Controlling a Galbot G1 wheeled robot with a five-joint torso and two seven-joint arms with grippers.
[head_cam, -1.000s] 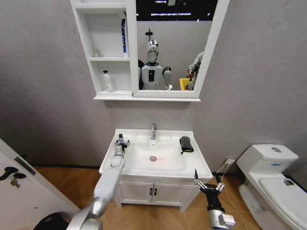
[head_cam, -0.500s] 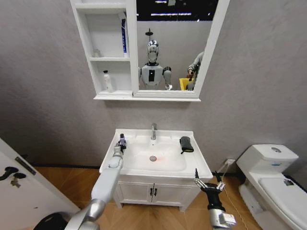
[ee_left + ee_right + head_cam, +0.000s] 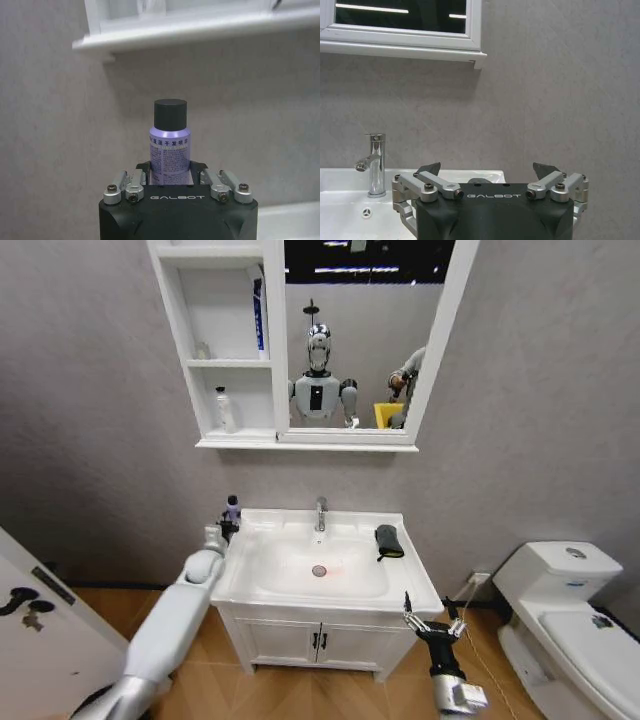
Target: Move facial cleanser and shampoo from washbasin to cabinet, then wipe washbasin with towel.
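Lifted off the washbasin's left rear corner since a moment ago, the lilac bottle [image 3: 170,145] now sits clamped in the left pincer [image 3: 228,520], just outside the basin's left edge.

It is a smooth cylinder with a flat black cap and a printed label, held upright against bare grey textured wall, below the cabinet [image 3: 215,345] and its narrow shelf column, where a small white bottle [image 3: 225,410] stands on the lowest shelf. The glossy white washbasin [image 3: 325,585] has an oval bowl, a chrome tap [image 3: 320,513] at its rear edge and a dark bunched towel [image 3: 388,541] at its right rear corner. The right pincer [image 3: 428,618] hangs spread apart and empty beside the front right corner, with a white toilet [image 3: 570,620] further right.
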